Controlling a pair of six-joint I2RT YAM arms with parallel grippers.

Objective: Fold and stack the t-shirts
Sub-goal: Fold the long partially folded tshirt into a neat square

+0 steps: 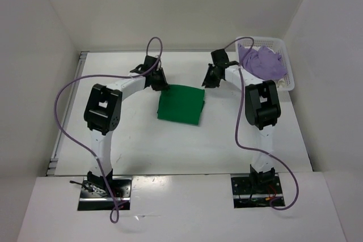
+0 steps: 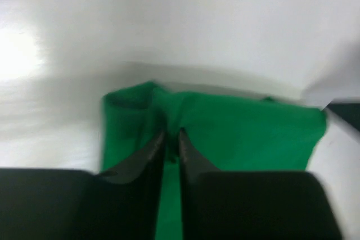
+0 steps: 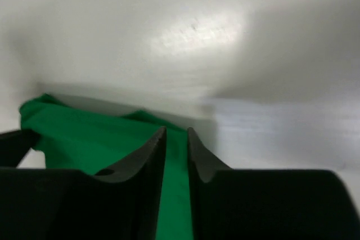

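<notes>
A bright green t-shirt (image 1: 180, 104) lies folded into a flat rectangle in the middle of the table. My left gripper (image 1: 160, 86) sits at its far left corner and my right gripper (image 1: 207, 83) at its far right corner. In the left wrist view the left gripper (image 2: 171, 136) has its jaws a narrow slit apart over the green cloth (image 2: 236, 133). In the right wrist view the right gripper (image 3: 176, 132) is also parted a little, with green cloth (image 3: 84, 139) showing through the gap. A lavender-purple t-shirt (image 1: 262, 60) lies crumpled in the basket.
A white perforated basket (image 1: 288, 77) stands at the far right corner, beside the right arm. White walls close in the table on the left, back and right. Purple cables loop from both arms over the table.
</notes>
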